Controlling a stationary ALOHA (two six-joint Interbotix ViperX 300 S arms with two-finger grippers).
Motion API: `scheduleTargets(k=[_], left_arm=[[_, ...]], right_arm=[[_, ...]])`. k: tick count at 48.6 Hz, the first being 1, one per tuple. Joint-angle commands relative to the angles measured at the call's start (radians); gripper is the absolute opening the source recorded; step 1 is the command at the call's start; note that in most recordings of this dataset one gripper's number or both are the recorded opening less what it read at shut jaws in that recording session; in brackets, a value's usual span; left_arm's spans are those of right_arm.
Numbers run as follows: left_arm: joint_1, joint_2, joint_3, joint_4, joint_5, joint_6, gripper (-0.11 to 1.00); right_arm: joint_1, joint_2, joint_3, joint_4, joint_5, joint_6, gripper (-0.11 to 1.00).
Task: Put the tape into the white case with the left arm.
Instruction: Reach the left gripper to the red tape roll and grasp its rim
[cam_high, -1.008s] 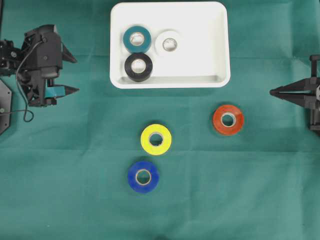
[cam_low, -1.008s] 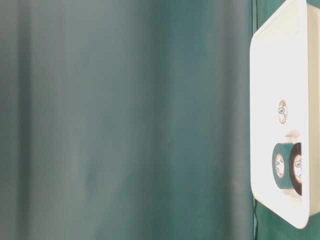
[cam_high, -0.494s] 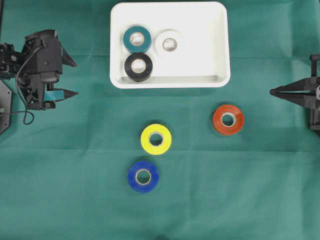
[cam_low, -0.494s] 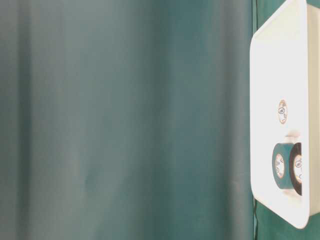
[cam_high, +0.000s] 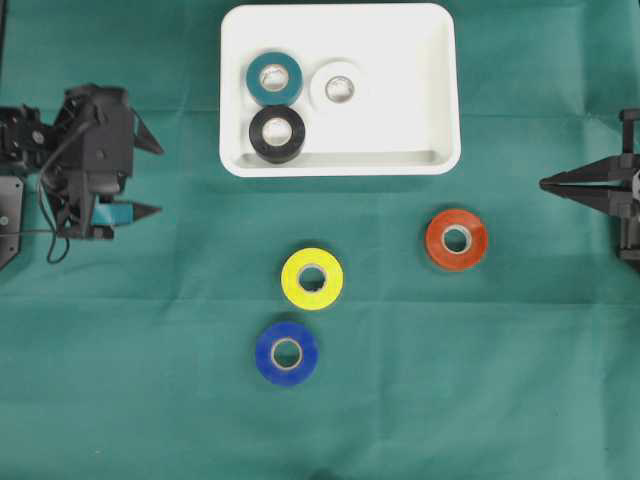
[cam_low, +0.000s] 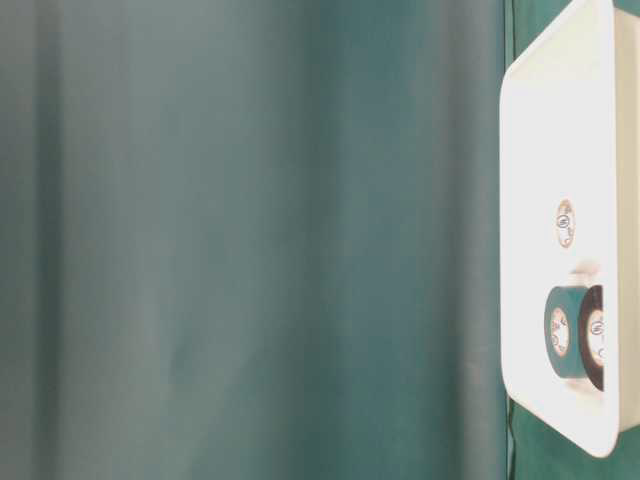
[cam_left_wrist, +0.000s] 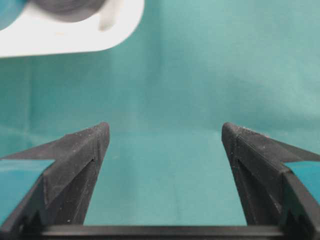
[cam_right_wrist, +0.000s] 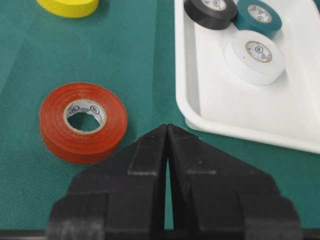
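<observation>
**Left pincer wide open, clear of all rolls**

Left pincer (cam_high: 148, 178) at far left edge of overhead frame, spread wide, gripping nothing; bare green worktop (cam_high: 480, 380) between tips and nearest rolls. Right pincer (cam_high: 545, 184) at far right edge, pressed closed, empty. Case (cam_high: 420, 80) at top centre, teal roll (cam_high: 274, 78), white roll (cam_high: 339, 88) and black roll (cam_high: 277, 133) bunched in its left half, right half bare. Loose on cloth below case: yellow roll (cam_high: 312, 278), blue roll (cam_high: 286, 353) just beneath, red roll (cam_high: 456, 239) well apart toward right.
</observation>
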Motion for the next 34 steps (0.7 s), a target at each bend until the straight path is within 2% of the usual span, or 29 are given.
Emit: scheduleTargets(k=[1,16,34], left_arm=[[-0.026,0.012,-0.028,-0.002,-0.008,-0.002,0.9],[-0.04,0.077,-0.092,-0.002,-0.017,-0.002,0.9],[-0.04,0.284,-0.278,-0.002,-0.015,-0.002,0.89]], right_arm=[[-0.003,0.006,-0.011,-0.002,-0.008,0.002,-0.09],[-0.003,0.006,-0.009,-0.002,-0.009,0.002,-0.09],[-0.003,0.006,-0.011,-0.002,-0.009,0.002,-0.09]])
